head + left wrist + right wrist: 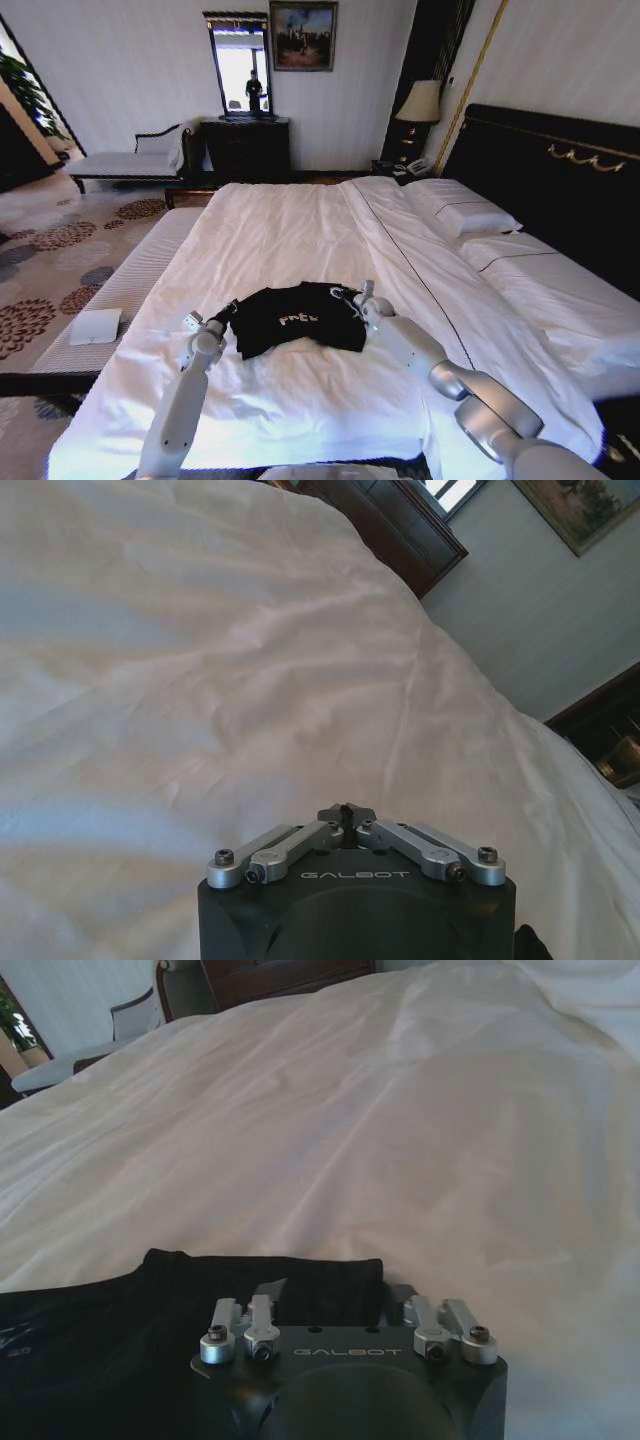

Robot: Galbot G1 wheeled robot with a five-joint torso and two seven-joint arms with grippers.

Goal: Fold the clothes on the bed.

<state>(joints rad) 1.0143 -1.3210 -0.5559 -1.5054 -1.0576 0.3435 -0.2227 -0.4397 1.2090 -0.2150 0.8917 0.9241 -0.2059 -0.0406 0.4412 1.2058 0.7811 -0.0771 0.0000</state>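
Lying near the foot end of the bed (300,230), on its white duvet (290,400), the black T-shirt (300,318) is spread fairly flat and wide, with some creases, with pale lettering across its chest. That lettering is too small and creased to read with confidence from the head view. The garment looks like thin cotton: light, limp and easily dragged, so I judge it will sag from any single hold and crease where it is pinched; corners, hems or sleeve edges are the sensible places to take it, one at each side, so the cloth stays stretched between the two holds. The duvet beneath is soft too and could get caught with the shirt if the bite goes too deep. The left pincer (228,310) sits at the T-shirt's left edge; in the left wrist view its fingers (345,812) are brought together at the tips, over bare white bedding, and whether they trap any fabric I cannot tell. The right pincer (352,296) is at the T-shirt's right upper edge; in the right wrist view its linkages stand spread and it hangs just over the black cloth's folded edge (270,1280), apparently apart and gripping nothing. The word "GALBOT" is printed on each wrist housing (347,1352).
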